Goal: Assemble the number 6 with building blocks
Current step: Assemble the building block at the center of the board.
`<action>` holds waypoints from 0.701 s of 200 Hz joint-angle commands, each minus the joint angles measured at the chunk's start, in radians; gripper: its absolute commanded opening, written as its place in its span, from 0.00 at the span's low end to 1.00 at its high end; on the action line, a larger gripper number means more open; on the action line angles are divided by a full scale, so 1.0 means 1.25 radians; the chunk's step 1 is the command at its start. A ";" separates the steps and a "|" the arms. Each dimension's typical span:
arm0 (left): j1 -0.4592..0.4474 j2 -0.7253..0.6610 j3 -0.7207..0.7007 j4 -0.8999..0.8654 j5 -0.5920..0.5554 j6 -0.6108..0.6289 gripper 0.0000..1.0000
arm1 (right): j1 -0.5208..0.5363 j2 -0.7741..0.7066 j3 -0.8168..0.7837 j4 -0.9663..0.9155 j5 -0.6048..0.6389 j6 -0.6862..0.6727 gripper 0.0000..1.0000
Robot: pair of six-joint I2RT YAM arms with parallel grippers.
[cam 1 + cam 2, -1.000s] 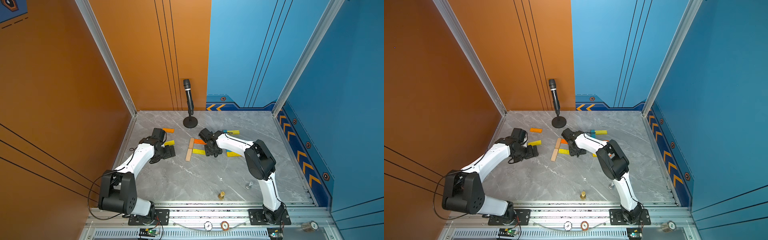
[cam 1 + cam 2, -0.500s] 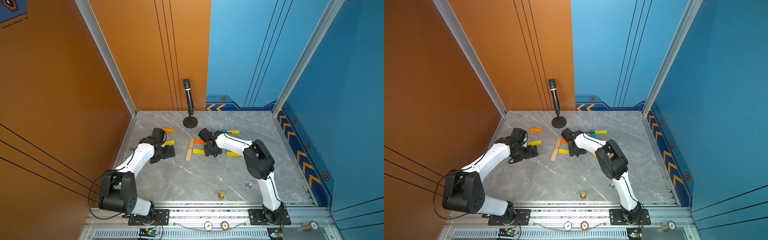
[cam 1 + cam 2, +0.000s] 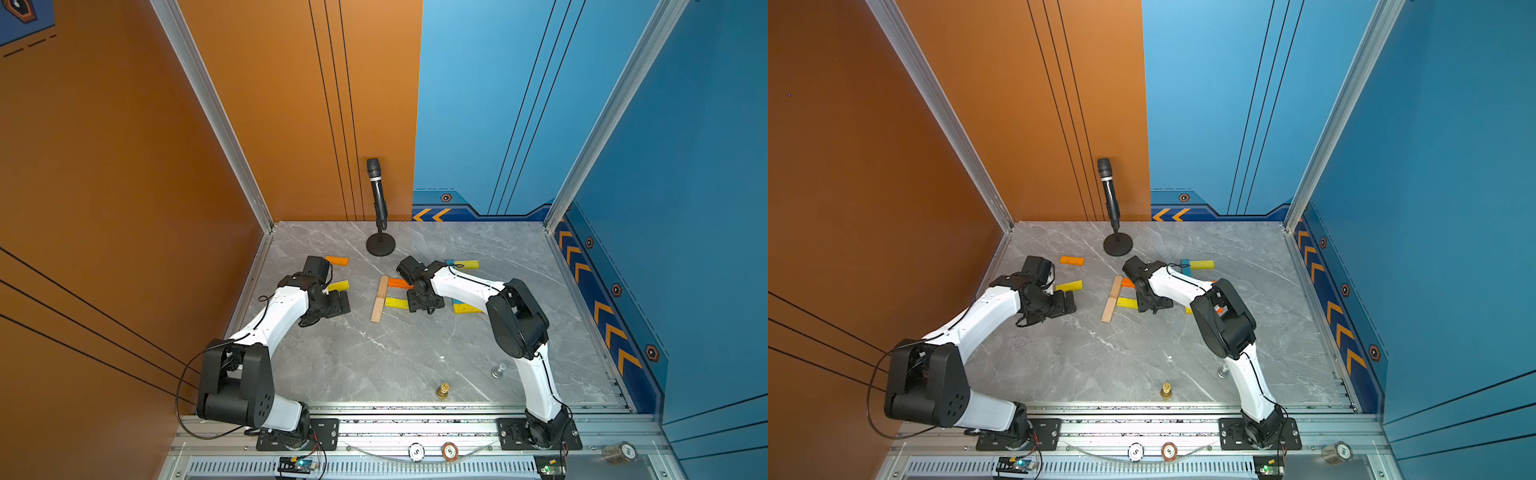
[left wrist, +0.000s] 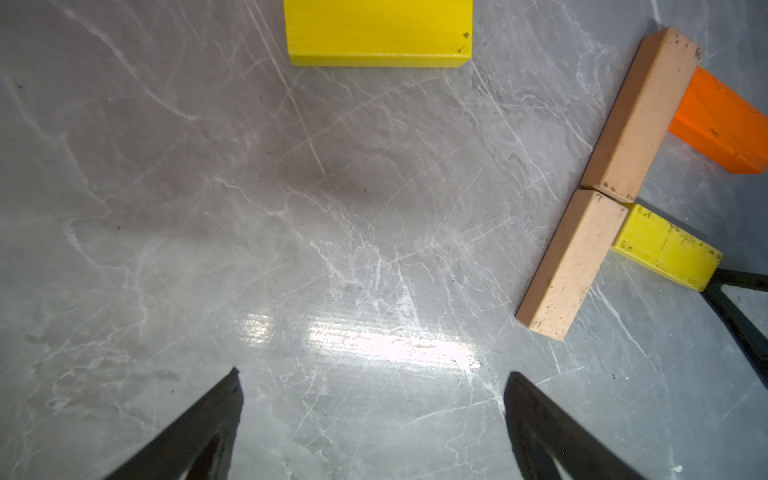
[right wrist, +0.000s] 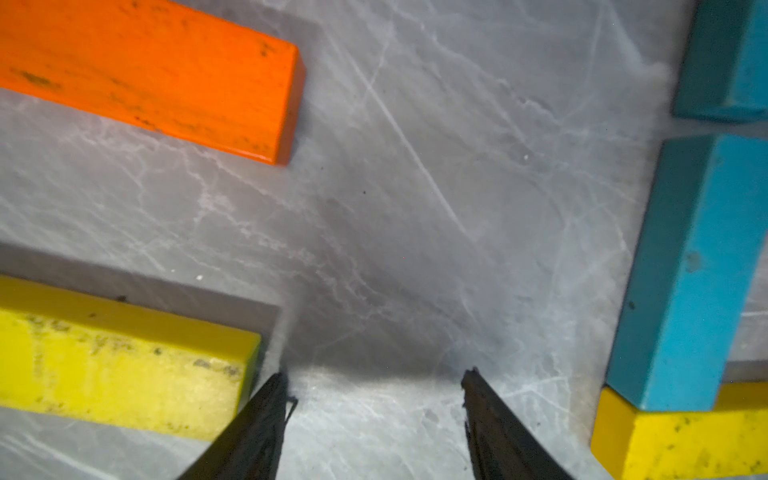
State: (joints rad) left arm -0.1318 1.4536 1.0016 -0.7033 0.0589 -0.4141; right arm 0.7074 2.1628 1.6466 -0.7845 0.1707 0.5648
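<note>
Right wrist view: right gripper (image 5: 376, 374) has just parted, empty, beside the flat yellow wooden bar (image 5: 124, 361). The 6's middle stroke seems placed.

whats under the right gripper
Only bare table lies below the open right gripper; nothing is held. A yellow block ends just beside it. In both top views the gripper hides that block's far end.

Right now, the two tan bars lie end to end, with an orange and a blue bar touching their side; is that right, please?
Not quite: beside the orange bar, the second one is a yellow bar, not blue. The left wrist view shows both against the end-to-end tan bars.
</note>
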 commanded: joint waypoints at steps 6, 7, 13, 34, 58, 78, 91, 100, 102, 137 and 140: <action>0.001 0.000 0.017 -0.019 0.000 0.009 0.98 | 0.002 0.027 0.015 -0.007 -0.016 0.017 0.69; 0.001 0.001 0.017 -0.018 0.000 0.009 0.98 | 0.001 0.027 0.015 -0.007 -0.016 0.018 0.69; 0.000 -0.001 0.017 -0.018 0.000 0.009 0.98 | 0.001 0.027 0.016 -0.007 -0.015 0.018 0.70; 0.001 -0.001 0.017 -0.019 -0.001 0.009 0.98 | 0.002 0.028 0.017 -0.007 -0.014 0.017 0.70; 0.000 0.000 0.017 -0.019 -0.002 0.009 0.98 | 0.001 0.027 0.019 -0.006 -0.014 0.016 0.71; -0.001 0.000 0.017 -0.019 -0.005 0.010 0.98 | 0.001 0.027 0.019 -0.007 -0.013 0.015 0.71; 0.000 0.002 0.017 -0.018 -0.010 0.010 0.98 | 0.002 0.017 0.017 -0.007 -0.008 0.014 0.71; 0.000 0.002 0.016 -0.019 -0.015 0.005 0.98 | 0.001 0.003 0.013 -0.006 -0.003 0.010 0.71; 0.000 0.003 0.017 -0.019 -0.016 0.004 0.98 | 0.001 -0.001 0.012 -0.006 -0.001 0.008 0.71; 0.001 0.023 0.080 -0.047 -0.045 -0.044 0.98 | 0.002 -0.101 -0.001 0.015 0.024 -0.040 0.71; 0.001 0.028 0.089 -0.050 -0.048 -0.047 0.98 | 0.001 -0.112 -0.004 0.020 0.024 -0.045 0.71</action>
State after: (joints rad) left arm -0.1318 1.4609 1.0302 -0.7238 0.0509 -0.4305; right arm 0.7074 2.1578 1.6527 -0.7818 0.1627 0.5591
